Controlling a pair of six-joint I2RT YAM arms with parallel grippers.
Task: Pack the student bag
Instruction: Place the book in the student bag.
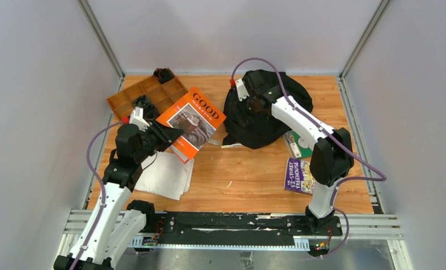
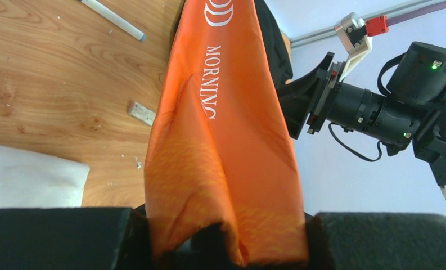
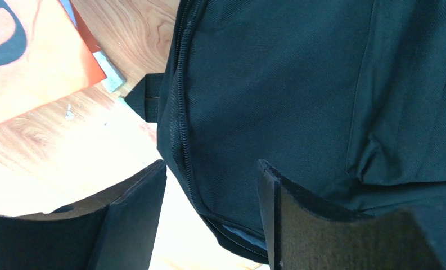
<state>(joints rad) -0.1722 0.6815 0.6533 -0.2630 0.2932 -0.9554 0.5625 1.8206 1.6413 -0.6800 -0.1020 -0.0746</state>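
Gripping the orange book (image 1: 193, 119) by its edge, the left gripper (image 2: 226, 236) clamps it aloft right of the wooden tray (image 1: 153, 88). Further right, the student bag (image 1: 246, 126) slumps on the tabletop (image 1: 248, 169); the right gripper (image 3: 209, 208) straddles its zipper seam (image 3: 181, 140), half open, holding nothing. Risk: a thin fabric pinch could slip, jamming the book.

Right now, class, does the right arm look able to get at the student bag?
Probably yes: the right gripper hangs at the student bag, jaws apart astride its zippered edge, with nothing blocking it.
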